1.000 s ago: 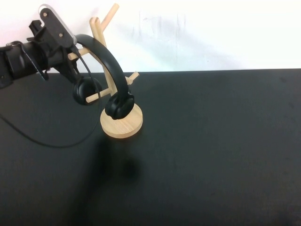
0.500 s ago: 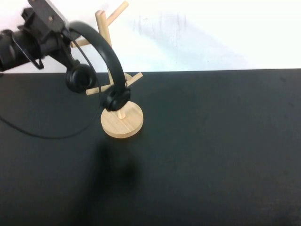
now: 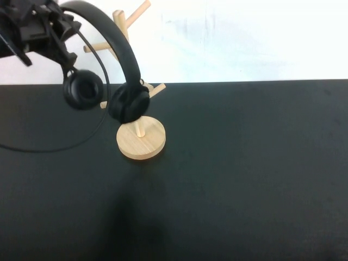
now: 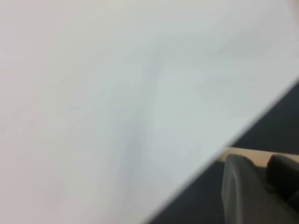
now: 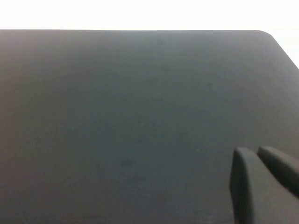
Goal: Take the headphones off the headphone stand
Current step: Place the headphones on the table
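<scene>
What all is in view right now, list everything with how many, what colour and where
black over-ear headphones: one, black, lifted at the far left, headband held at the left gripper, ear cups hanging beside the stand's pole
light wooden tree-shaped headphone stand: one, pale wood, round base on the table left of centre, pegs angling up
thin black cable: one, black, looping over the table's left side
black table: one, matte black, fills the lower view
white wall: one, white, behind the table
left gripper: one, black, raised at the far left, gripping the headband
right gripper: one, dark, over bare table in the right wrist view, fingers close together
</scene>
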Controlling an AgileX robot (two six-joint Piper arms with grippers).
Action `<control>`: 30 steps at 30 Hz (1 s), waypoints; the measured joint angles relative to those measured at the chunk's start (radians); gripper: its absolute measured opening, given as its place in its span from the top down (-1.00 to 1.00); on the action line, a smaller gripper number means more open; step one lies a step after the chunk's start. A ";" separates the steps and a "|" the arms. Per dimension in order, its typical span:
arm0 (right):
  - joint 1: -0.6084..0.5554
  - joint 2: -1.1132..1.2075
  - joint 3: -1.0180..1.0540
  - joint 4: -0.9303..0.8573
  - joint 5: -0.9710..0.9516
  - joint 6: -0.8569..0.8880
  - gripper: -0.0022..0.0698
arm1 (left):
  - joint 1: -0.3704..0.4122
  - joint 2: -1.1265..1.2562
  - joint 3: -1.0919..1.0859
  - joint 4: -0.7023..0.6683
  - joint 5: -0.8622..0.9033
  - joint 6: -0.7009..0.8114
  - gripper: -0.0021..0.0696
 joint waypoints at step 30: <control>0.000 0.000 0.000 0.000 0.000 0.000 0.96 | -0.560 0.471 -0.325 1.073 0.549 -1.580 0.76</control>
